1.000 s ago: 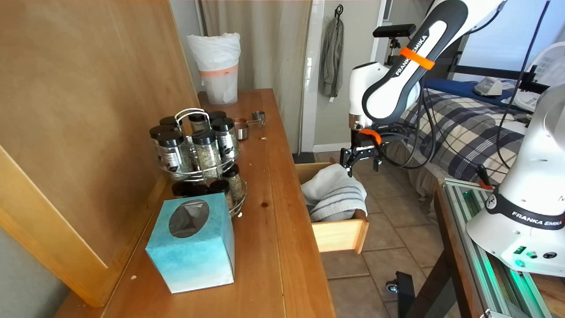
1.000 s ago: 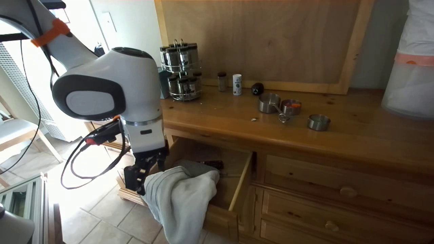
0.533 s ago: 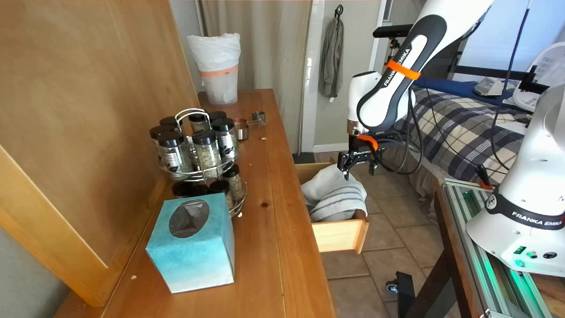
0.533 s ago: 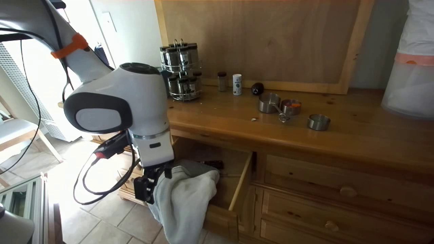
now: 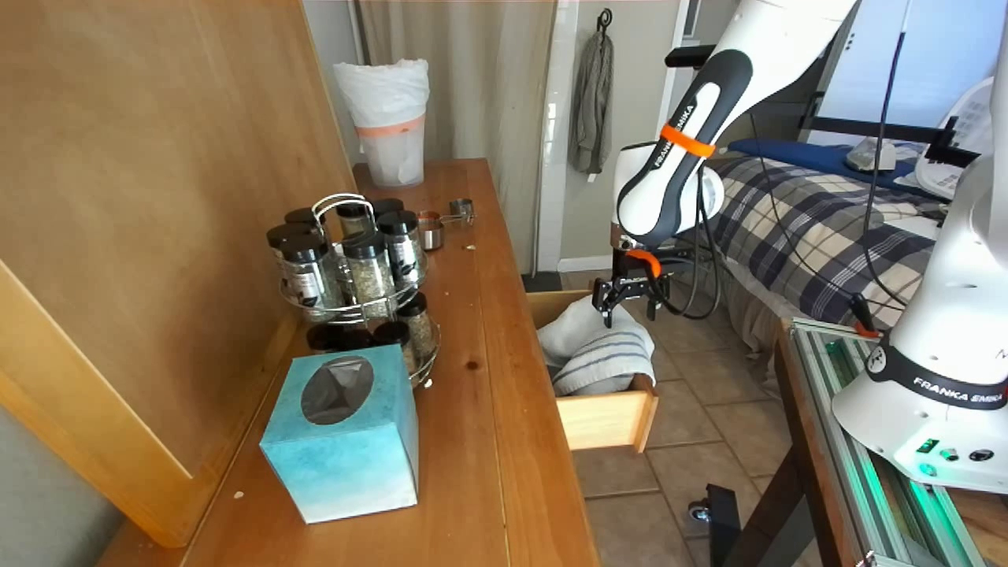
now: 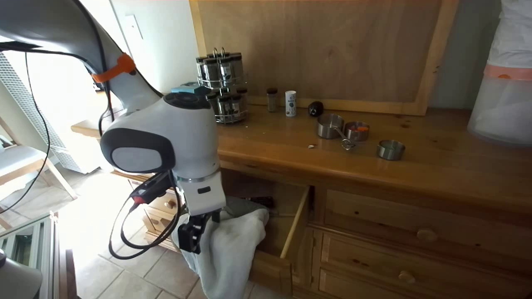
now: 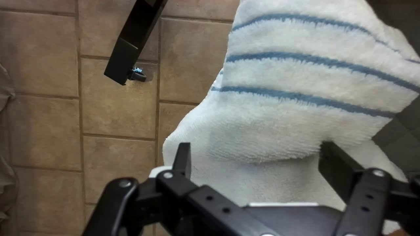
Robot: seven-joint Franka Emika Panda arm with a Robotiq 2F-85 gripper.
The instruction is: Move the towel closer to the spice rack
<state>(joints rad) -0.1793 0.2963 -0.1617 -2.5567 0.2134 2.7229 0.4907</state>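
The white towel with blue stripes (image 5: 602, 350) is bunched in an open drawer (image 5: 605, 419) and hangs over its front; it also shows in an exterior view (image 6: 235, 245) and fills much of the wrist view (image 7: 295, 127). My gripper (image 5: 630, 317) is open, pointing down over the towel; it shows in an exterior view too (image 6: 205, 236). In the wrist view its fingers (image 7: 254, 146) are wide apart with towel behind them. The right fingertip seems close to or touching a fold; I cannot tell which. The two-tier wire spice rack (image 5: 346, 313) with jars stands on the dresser top, also here (image 6: 222, 86).
A blue tissue box (image 5: 346, 449) stands beside the rack on the dresser top (image 5: 465, 472). Metal measuring cups (image 6: 330, 126), small jars (image 6: 272, 99) and a lined bin (image 5: 394, 134) are also on it. The dresser's front edge rises above the open drawer.
My gripper has moved down and over the towel, leftward in an exterior view and rightward in an exterior view from elsewhere. The towel, drawer and rack have not visibly moved.
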